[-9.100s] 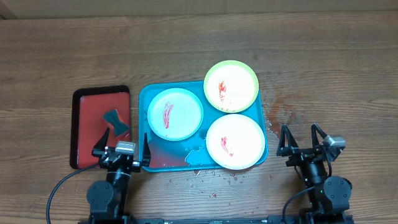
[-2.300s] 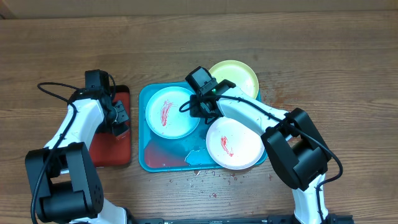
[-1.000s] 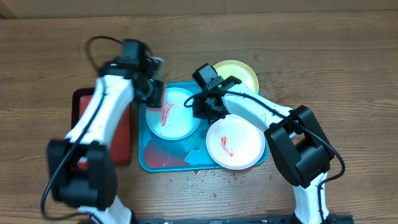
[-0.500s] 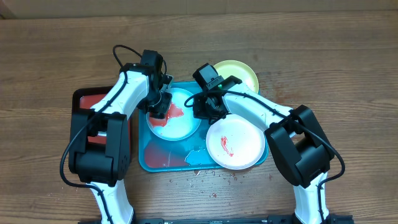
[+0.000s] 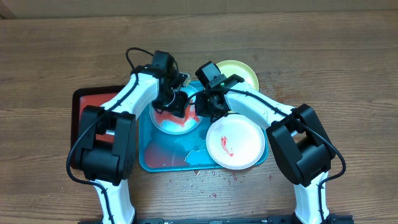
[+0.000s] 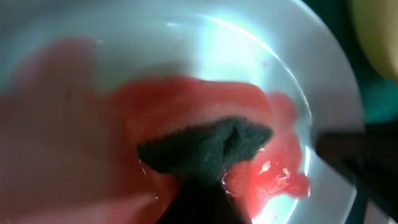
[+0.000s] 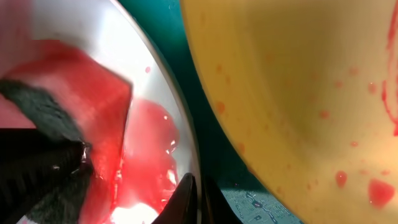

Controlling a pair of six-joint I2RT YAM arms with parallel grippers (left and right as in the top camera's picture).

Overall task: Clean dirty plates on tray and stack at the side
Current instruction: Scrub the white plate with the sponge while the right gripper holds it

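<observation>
On the far left of the teal tray (image 5: 146,158), the left gripper (image 5: 174,107) clenches a dark sponge (image 6: 205,149) against the blue-rimmed plate (image 5: 160,121), amid smeared red sauce (image 6: 186,99). The right gripper (image 5: 204,112) pinches that plate's right rim.

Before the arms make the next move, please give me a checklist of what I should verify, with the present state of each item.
1. Sponge gripped by left end effector: ok, pressed on the light blue plate.
2. Right end effector steadies that plate: ok, it appears to pinch the rim.
3. Light blue plate clean: not ok, wet red sauce spread across it.
4. Pale yellow plate clean: not ok, red smear near its centre.
5. Tray floor clean: not ok, reddish wet patch near the front.
</observation>
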